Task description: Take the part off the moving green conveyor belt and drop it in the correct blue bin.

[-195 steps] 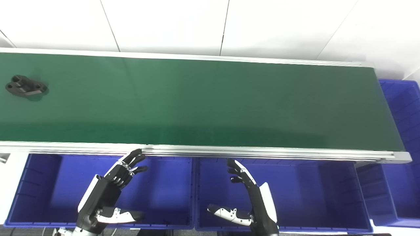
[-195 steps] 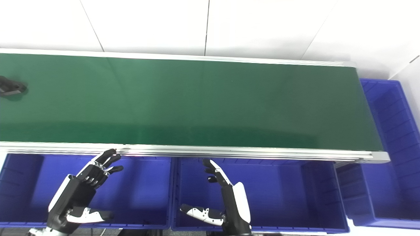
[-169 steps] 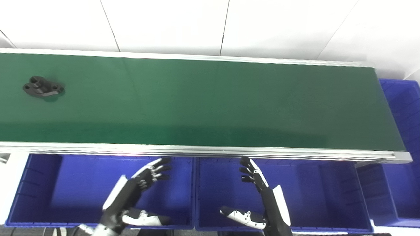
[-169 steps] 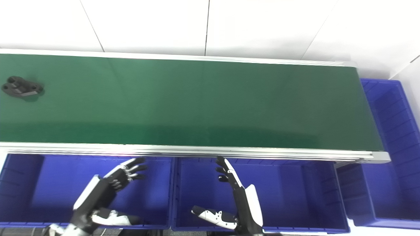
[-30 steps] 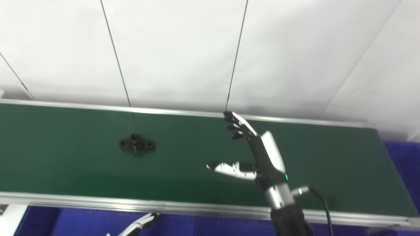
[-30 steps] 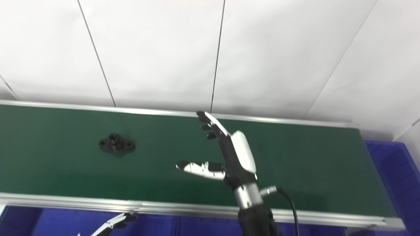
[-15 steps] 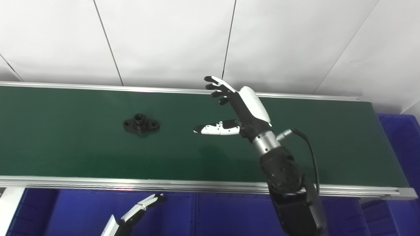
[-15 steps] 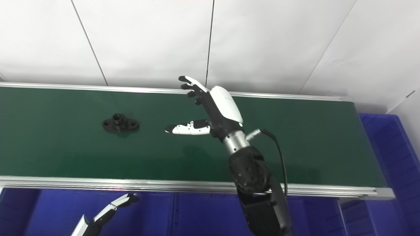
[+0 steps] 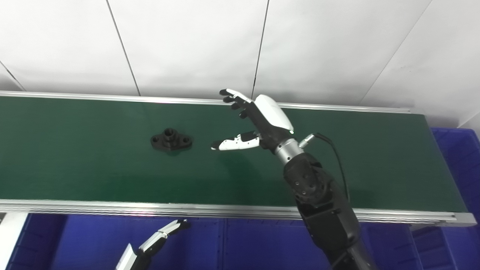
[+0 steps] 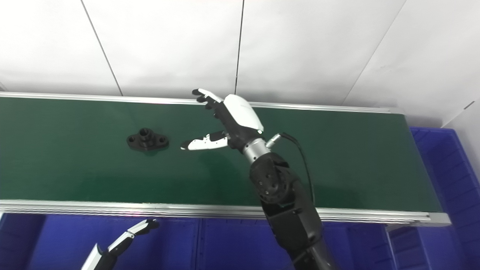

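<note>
Part: a black flanged piece with a raised round boss at its centre and a bolt hole in each ear, lying flat on the green conveyor belt, left of the belt's middle and roughly midway between the far and near rails. Nothing touches it.

Left hand: at about 7 o'clock from the part, below the near aluminium rail and over the blue bin that sits under the belt's near edge. Only the extended fingers and a little of the palm's edge show at the picture's bottom, so whether it is spread or closed cannot be told; nothing is seen in it.

Right hand: at 3 o'clock from the part, just beside it but apart, raised over the belt's centre. Its fingers are stretched toward the far rail at 11 o'clock, and the black-tipped thumb points at 9 o'clock toward the part; the hand is spread wide and holds nothing. Its black forearm runs down to 5 o'clock across the near rail, with a dark cable looping off the wrist.

Further blue bin: at the belt's right end, at 3 o'clock. White wall panels stand behind the far rail.
</note>
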Controlling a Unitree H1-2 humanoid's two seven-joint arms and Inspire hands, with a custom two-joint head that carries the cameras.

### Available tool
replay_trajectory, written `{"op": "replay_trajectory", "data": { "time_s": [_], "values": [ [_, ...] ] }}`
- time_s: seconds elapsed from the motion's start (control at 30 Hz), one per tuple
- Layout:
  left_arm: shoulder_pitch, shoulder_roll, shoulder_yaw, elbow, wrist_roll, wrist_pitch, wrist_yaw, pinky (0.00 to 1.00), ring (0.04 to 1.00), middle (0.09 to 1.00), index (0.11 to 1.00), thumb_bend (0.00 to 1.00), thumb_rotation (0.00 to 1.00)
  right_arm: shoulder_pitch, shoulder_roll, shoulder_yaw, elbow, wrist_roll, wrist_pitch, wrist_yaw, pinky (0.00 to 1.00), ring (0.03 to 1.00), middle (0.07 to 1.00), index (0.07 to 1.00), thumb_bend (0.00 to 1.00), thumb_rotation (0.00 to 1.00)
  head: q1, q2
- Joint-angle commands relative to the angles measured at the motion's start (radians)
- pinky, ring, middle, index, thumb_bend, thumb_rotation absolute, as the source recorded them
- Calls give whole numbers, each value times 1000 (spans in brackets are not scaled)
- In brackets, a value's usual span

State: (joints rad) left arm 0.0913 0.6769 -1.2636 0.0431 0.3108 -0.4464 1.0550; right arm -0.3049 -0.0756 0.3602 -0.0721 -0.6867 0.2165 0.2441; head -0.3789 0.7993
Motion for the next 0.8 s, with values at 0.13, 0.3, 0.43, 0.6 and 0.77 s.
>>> {"op": "replay_trajectory", "data": {
  "time_s": [0.13,0.3,0.43,0.6,0.77],
  "values": [
    [-15,17,-6,-10,11,-23,21,801,862,887,833,654,383,-70,19,26,47,-18,-3,-22,717,830,875,899,765,409,3,-6],
    [-15,12,-6,0,16,-23,27,784,850,879,824,665,390,-105,24,45,105,-25,-11,-31,724,836,877,901,764,415,10,-12],
    [-13,12,-5,1,8,-23,22,785,854,883,828,665,382,-133,27,62,157,-30,-23,-44,717,827,869,890,764,399,15,-13],
    [-14,7,-3,8,11,-23,32,782,851,878,827,667,375,-163,33,85,217,-34,-35,-59,711,817,862,884,761,379,22,-15],
    [-12,9,4,7,10,-23,21,783,852,879,830,666,375,-188,41,114,277,-32,-29,-55,722,827,867,890,755,396,25,-18]
  ]
}}
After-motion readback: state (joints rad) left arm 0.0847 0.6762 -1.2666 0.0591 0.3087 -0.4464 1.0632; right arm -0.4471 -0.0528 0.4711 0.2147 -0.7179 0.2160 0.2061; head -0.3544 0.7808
